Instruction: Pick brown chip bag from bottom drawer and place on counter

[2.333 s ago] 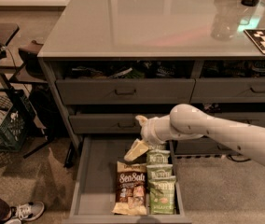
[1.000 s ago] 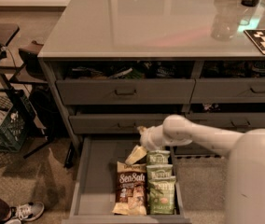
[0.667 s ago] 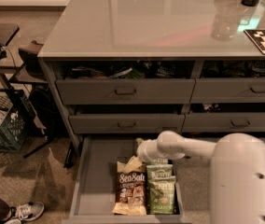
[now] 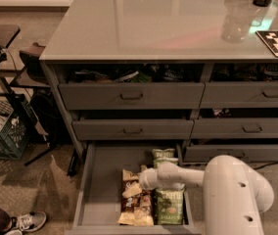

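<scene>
— Surface (image 4: 144,23) and bottom drawer (image 4: 102,190) status?
— Surface glossy; bottom drawer pulled open. Brown chip bag (image 4: 129,205) lies flat inside, just beside green chip bags (image 4: 169,204), position unchanged.
— Tool (image 4: 131,189)?
— Moved from the drawer rear down onto the bag's upper half. It is open and not holding anything.

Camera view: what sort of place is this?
Probably an office snack area: glossy counter over drawers, green chip bags stocked in the bottom drawer, gripper low over the brown chip bag.

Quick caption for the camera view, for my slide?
Gripper low over the brown chip bag in the open bottom drawer.
</scene>
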You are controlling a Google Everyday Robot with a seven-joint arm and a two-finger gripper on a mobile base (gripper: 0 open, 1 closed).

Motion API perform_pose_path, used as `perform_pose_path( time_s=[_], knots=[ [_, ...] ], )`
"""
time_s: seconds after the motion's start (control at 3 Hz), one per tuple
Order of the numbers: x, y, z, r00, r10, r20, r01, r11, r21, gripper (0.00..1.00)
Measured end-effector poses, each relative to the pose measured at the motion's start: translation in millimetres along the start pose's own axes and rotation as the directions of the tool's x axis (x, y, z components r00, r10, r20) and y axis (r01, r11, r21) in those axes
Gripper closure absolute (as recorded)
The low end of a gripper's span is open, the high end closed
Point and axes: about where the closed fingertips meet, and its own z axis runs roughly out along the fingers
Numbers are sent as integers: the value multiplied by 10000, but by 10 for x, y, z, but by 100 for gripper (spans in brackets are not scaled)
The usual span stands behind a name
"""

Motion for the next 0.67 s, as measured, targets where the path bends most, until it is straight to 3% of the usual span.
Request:
perform_pose_path(
  time_s=[0.67],
  knots=[
    [537, 262, 389, 9928, 1200, -52, -1201, 9915, -500, 0]
  ],
)
